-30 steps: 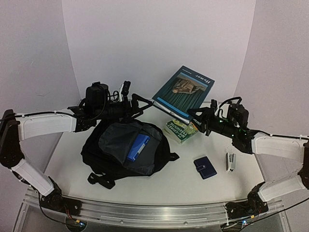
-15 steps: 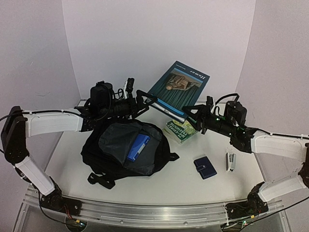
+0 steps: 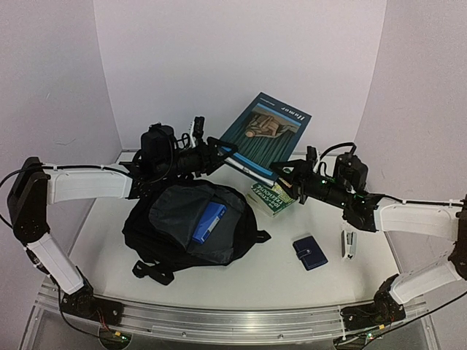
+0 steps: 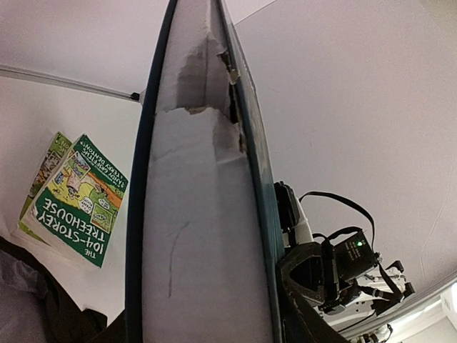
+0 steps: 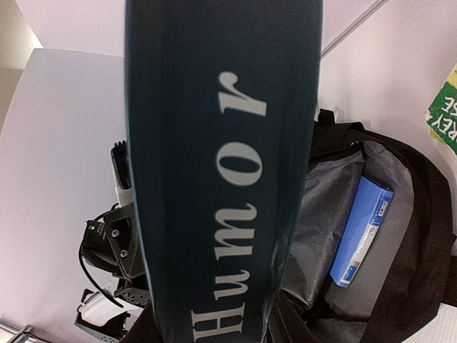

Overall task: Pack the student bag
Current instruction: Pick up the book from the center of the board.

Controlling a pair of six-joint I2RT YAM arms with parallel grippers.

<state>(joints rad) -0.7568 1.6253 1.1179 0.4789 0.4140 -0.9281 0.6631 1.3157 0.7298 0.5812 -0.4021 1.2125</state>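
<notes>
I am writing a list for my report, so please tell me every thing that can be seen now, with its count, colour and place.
bag: 1, black with grey lining, open, on the table, left of centre.
box: 1, blue, inside the open bag.
Humor book: 1, dark teal, in the air behind the bag, between the two grippers.
green book: 1, green, flat on the table, right of the bag.
wallet: 1, dark blue, on the table, nearer than the green book.
stapler: 1, grey, on the table, right of the wallet.
table: 1, white.
left gripper: 1, black, at the Humor book's left edge; grip unclear.
right gripper: 1, black, shut on the Humor book's lower right corner.
</notes>
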